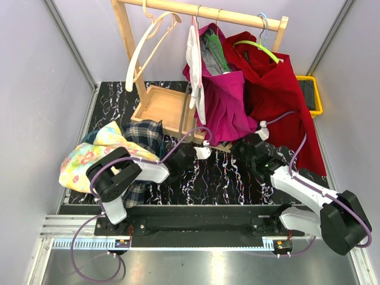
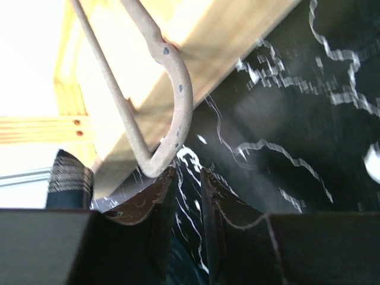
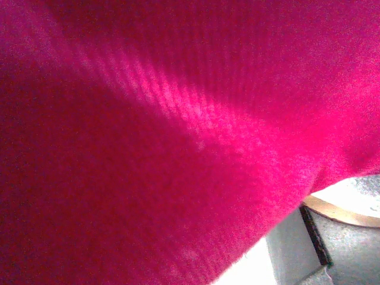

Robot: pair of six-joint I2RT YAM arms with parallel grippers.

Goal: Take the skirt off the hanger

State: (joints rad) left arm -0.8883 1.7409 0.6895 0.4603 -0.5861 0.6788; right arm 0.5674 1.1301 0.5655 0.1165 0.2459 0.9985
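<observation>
Not done. The skirt (image 1: 228, 101) hangs on its hanger (image 1: 212, 47), hooked over the wooden rail (image 1: 202, 10), between a white hanger and a red garment (image 1: 279, 95). Its hem droops to just above the bench (image 1: 219, 178). Nothing is pulled free yet, so the whole removal is left, by my read.

The left arm stretches low across the bench, with the left claw (image 1: 205, 151) near the rack's wooden base (image 1: 163, 107). In the wrist view its jaws stand a narrow slit apart with nothing between them. The bent corner of a thin hanger (image 2: 172, 119) sits right at one fingertip (image 2: 163, 184), touching or nearly so. I cannot tell which hanger that is.

The right arm reaches forward and left, with the right claw (image 1: 249, 145) tucked at the skirt's lower edge. Its wrist camera shows mostly pink cloth (image 3: 148, 148), pressed close. The fingers are out of view there. The claw is spread wide, and no grip on the cloth can be seen.
</observation>
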